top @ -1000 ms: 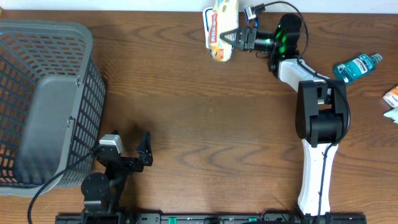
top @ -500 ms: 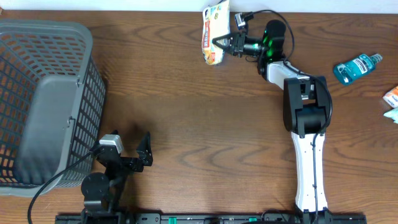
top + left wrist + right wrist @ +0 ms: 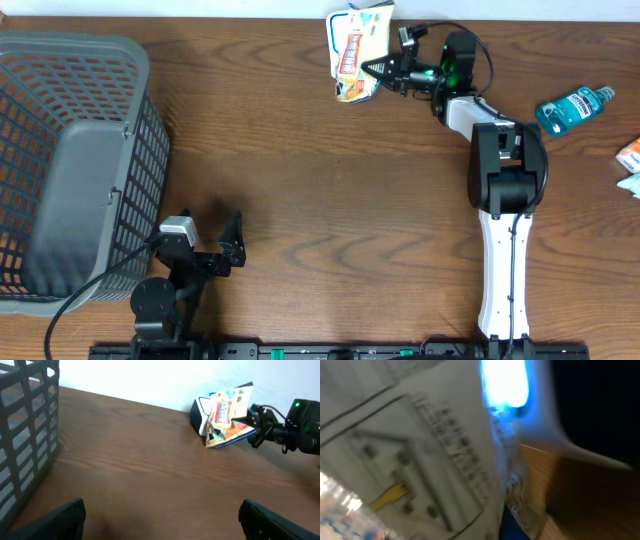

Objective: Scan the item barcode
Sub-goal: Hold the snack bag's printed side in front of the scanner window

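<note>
Pinching the right-hand edge of the snack packet [image 3: 356, 52], the right gripper [image 3: 378, 70] has its jaws drawn narrow on the wrapper, at the top centre of the overhead frame. The packet is white and blue with red and orange print. In the left wrist view it stands tilted at the upper right [image 3: 225, 412], with the right gripper [image 3: 251, 424] at its right side. Whether its lower corner rests on the wood cannot be told. The right wrist view is filled by a blurred stretch of the packet's pale printed surface [image 3: 405, 455], with a bright blue glare at the top, and the fingers cannot be made out there. The right arm [image 3: 505, 200] runs down the right-centre of the overhead frame to the bottom edge. A teal bottle [image 3: 574, 105] lies on its side to the arm's right, and small packages [image 3: 630, 158] sit at the right border. The left gripper [image 3: 228, 245] hangs at the lower left, its jaws spread wide and holding nothing, its dark fingers [image 3: 60, 517] showing in the bottom corners of its own camera. Just to its left, a grey mesh basket [image 3: 70, 160] fills the left side of the brown wooden table [image 3: 320, 200].
</note>
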You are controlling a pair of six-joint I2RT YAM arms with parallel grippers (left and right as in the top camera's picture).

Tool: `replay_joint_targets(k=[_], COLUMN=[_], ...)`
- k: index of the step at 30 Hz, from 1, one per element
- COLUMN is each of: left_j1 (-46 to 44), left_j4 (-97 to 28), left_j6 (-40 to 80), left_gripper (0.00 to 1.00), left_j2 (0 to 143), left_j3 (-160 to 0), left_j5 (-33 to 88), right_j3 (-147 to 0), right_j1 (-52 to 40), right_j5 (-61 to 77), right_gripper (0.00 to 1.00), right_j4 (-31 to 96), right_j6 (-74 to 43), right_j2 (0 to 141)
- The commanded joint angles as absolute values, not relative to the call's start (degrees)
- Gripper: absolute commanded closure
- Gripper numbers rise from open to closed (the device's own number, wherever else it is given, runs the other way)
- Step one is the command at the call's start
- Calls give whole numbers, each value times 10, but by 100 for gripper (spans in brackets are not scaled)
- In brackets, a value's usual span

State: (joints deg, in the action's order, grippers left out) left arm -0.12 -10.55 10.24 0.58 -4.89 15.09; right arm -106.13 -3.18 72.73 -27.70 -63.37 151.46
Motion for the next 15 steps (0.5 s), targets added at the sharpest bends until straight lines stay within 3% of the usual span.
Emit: replay_joint_targets(k=[1, 15], left_j1=[-2, -3], left_j4=[-115, -115], left_j6=[97, 97], left_gripper=[2, 2], left_j2=[2, 2], left_j3=[-37, -37], left_j5=[158, 158], right_j3=[-1065, -1065], right_j1=[-30, -30], right_j5=[726, 706], right_gripper=[99, 99], right_j4=[-238, -29], right_j6=[-592, -581], right_j2=[1515, 1515])
